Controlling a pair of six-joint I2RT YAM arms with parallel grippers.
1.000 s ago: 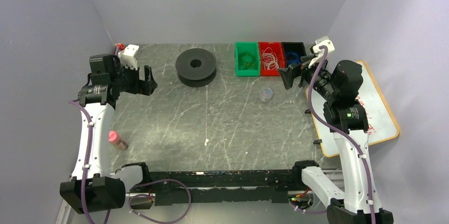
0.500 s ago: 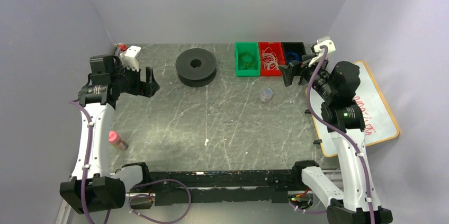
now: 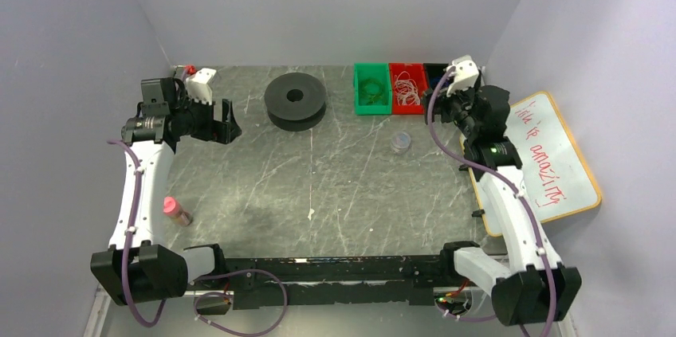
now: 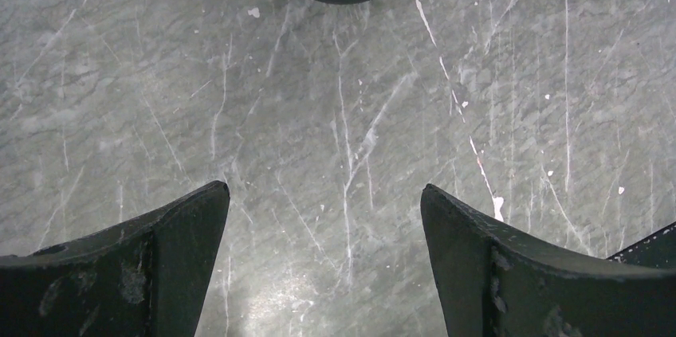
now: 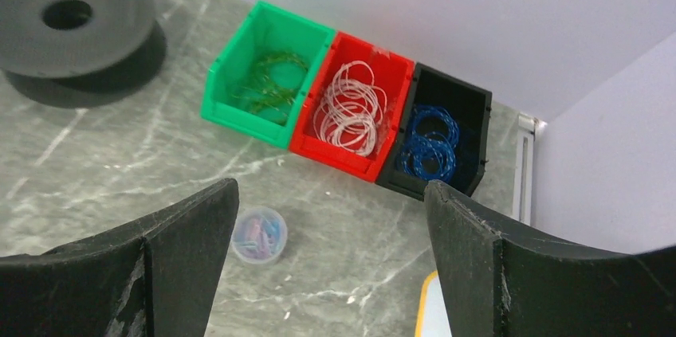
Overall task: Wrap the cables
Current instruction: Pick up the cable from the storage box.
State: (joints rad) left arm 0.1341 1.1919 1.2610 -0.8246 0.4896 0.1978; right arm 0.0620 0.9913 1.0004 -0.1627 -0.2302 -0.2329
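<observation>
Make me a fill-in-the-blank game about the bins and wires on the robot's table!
The whitish cables lie coiled in the ____ bin.
The black bin holds ____ wire.
The black spool has a round ____ in its middle.
The left gripper and right gripper both stand ____, holding nothing.
Missing words: red, blue, hole, open.

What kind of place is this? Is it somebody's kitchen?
Probably a robot lab workbench, not a kitchen: left arm and right arm bolted to the table, a red bin of whitish cables, a big black spool.
</observation>
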